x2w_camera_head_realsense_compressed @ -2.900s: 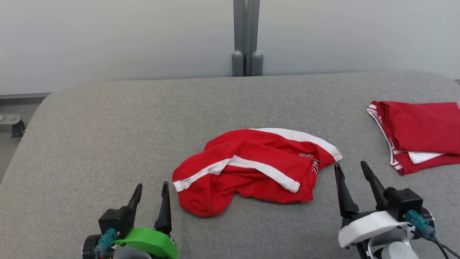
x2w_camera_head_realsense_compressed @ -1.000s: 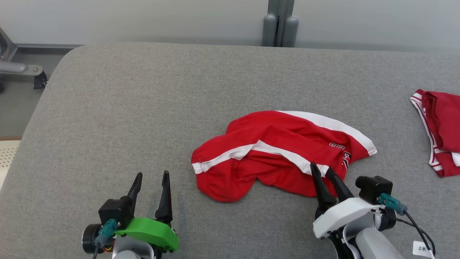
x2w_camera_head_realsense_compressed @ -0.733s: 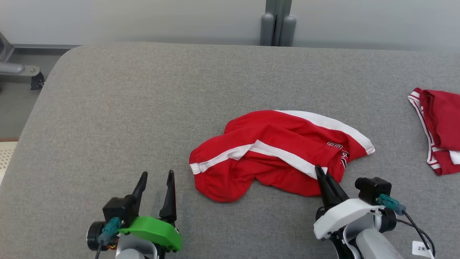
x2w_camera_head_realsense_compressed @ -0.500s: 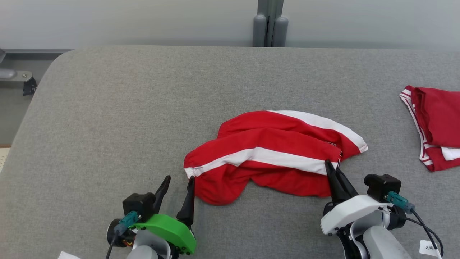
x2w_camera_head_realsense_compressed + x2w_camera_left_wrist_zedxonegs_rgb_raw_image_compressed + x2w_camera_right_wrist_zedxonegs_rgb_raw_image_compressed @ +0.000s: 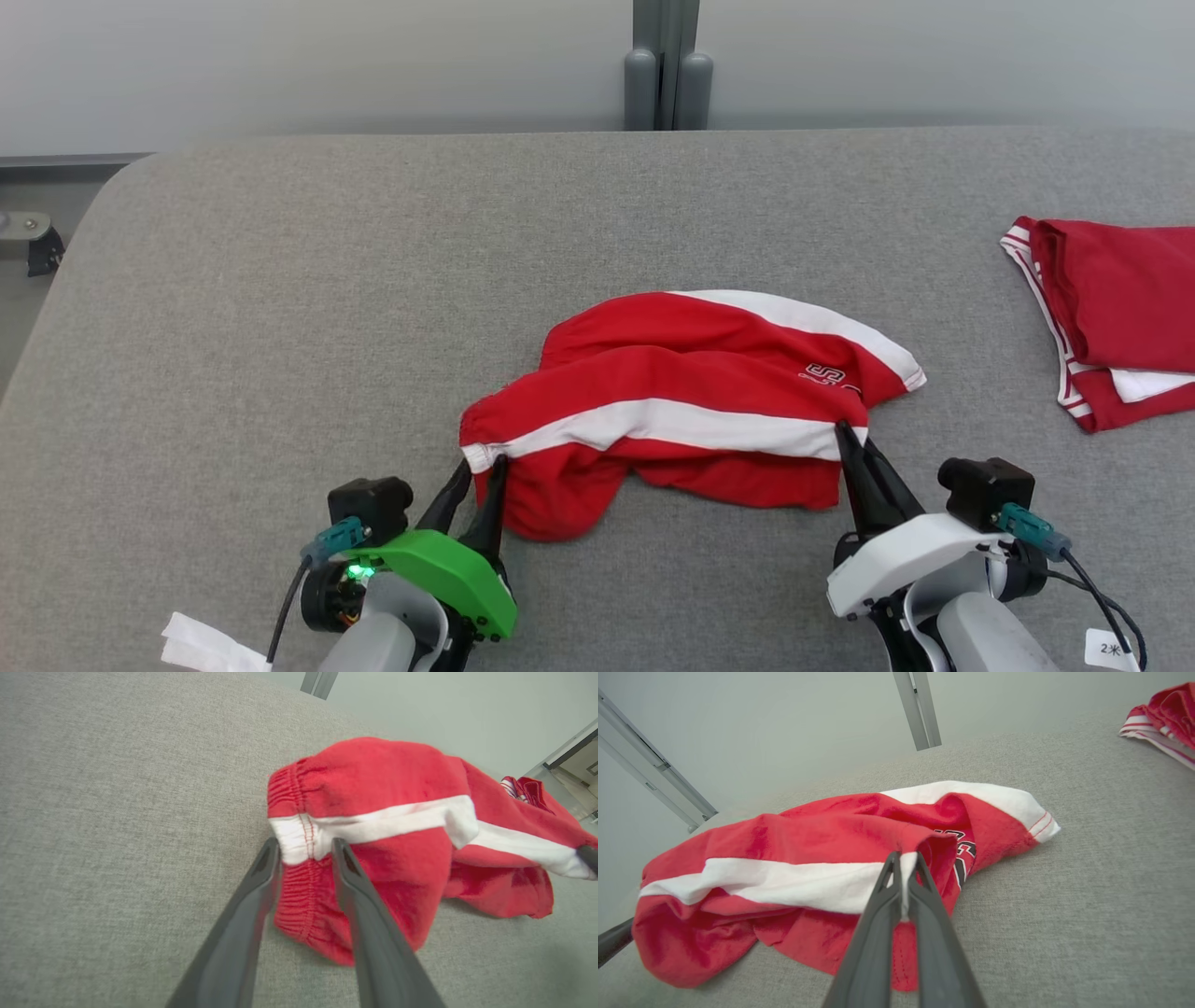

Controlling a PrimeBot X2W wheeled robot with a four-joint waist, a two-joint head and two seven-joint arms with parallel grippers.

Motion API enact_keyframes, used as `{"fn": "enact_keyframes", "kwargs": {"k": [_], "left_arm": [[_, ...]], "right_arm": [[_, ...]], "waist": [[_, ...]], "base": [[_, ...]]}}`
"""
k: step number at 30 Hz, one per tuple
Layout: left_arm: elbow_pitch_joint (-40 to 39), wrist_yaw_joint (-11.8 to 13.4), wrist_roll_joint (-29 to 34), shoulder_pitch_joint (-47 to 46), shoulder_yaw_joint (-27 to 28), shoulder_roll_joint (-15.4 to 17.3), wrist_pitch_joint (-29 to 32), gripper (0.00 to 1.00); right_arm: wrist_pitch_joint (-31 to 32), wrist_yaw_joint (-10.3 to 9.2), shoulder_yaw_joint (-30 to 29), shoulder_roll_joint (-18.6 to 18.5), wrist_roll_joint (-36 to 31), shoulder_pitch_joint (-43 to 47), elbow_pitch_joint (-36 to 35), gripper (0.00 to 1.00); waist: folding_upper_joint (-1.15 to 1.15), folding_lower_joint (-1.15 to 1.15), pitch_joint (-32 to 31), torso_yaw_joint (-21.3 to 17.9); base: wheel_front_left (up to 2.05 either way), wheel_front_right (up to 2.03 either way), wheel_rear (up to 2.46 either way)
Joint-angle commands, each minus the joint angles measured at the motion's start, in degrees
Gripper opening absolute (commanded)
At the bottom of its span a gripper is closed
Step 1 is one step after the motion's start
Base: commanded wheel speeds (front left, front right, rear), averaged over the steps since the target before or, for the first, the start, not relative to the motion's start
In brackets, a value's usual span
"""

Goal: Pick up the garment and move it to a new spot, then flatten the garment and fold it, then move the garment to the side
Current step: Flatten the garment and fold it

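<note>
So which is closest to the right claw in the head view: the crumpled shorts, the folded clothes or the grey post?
1. The crumpled shorts: pinched in the right gripper.
2. The folded clothes: to its right.
3. The grey post: beyond the table's far edge.

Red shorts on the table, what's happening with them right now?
The right gripper has its jaws shut on the striped right end of the red shorts. The left gripper straddles the waistband at the left end, jaws not yet closed. The shorts lie crumpled on the grey table; another red garment sits folded at far right.
</note>
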Motion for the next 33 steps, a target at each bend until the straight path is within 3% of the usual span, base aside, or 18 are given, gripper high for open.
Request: {"fn": "enact_keyframes", "kwargs": {"k": [1, 5, 9, 10, 13, 14, 19, 24, 29, 33], "left_arm": [[0.19, -0.43, -1.25, -0.77, -0.43, 0.23, -0.21, 0.49], [0.85, -0.81, -5.15, -1.65, -2.16, 0.23, -0.26, 0.48], [1.65, -0.9, -7.77, -2.28, -4.51, 0.22, 0.27, 0.38], [1.84, -0.89, -8.34, -2.56, -4.98, 0.23, 0.09, 0.33], [2.2, -0.91, -9.79, -3.22, -6.29, 0.25, -0.43, 0.04], [2.43, -0.92, -10.22, -3.4, -6.8, 0.25, -0.59, 0.0], [3.62, -0.93, -11.19, -4.8, -8.74, 0.57, -1.92, 0.0], [1.22, -0.94, -11.16, -5.57, -7.21, 1.6, -3.35, 0.0], [-9.27, -0.93, -8.97, -3.68, -1.19, 2.95, -3.43, 0.0], [-20.46, -0.93, -7.02, -1.93, 2.62, 3.64, -3.44, 0.0]], "right_arm": [[-0.16, 0.01, -0.04, -0.19, 0.2, 0.5, -0.12, 0.0], [-0.16, 0.01, -0.05, -0.19, -0.02, 0.81, 0.04, 0.0], [-0.16, 0.01, -0.03, -0.19, -0.19, 1.21, 0.1, 0.0], [-0.16, 0.01, 0.01, -0.19, -0.2, 1.31, 0.11, 0.0], [-0.16, 0.01, 0.01, -0.19, -0.34, 1.39, 0.14, 0.0], [-0.16, 0.01, 0.0, -0.19, -0.38, 1.42, 0.17, 0.0], [-0.16, 0.01, -0.02, -0.19, -0.17, 1.41, -0.14, 0.0], [-0.16, 0.01, -1.34, -0.18, -1.73, 0.95, -2.45, 0.0], [0.72, 0.01, -4.36, -0.27, -4.61, 0.38, -8.84, 0.0], [3.28, 0.01, -6.3, -1.13, -4.17, 1.35, -19.18, 0.0]], "waist": [[0.0, 0.0, -0.17, -0.06], [0.0, 0.0, -0.67, -0.15], [0.0, 0.0, -1.09, -0.3], [0.0, 0.0, -1.18, -0.38], [0.0, 0.0, -1.39, -0.56], [0.0, 0.0, -1.48, -0.61], [0.0, 0.0, -1.95, -1.02], [0.0, 0.0, -2.74, -1.7], [0.0, 0.0, -4.6, -2.44], [0.0, 0.0, -6.19, -3.21]], "base": [[0.0, 0.0, 0.0], [0.0, 0.0, 0.0], [0.0, 0.0, 0.0], [0.0, 0.0, 0.0], [0.0, 0.0, 0.0], [0.0, 0.0, 0.0], [0.0, 0.0, 0.0], [0.0, 0.0, 0.0], [0.0, 0.0, 0.0], [0.0, 0.0, 0.0]]}}
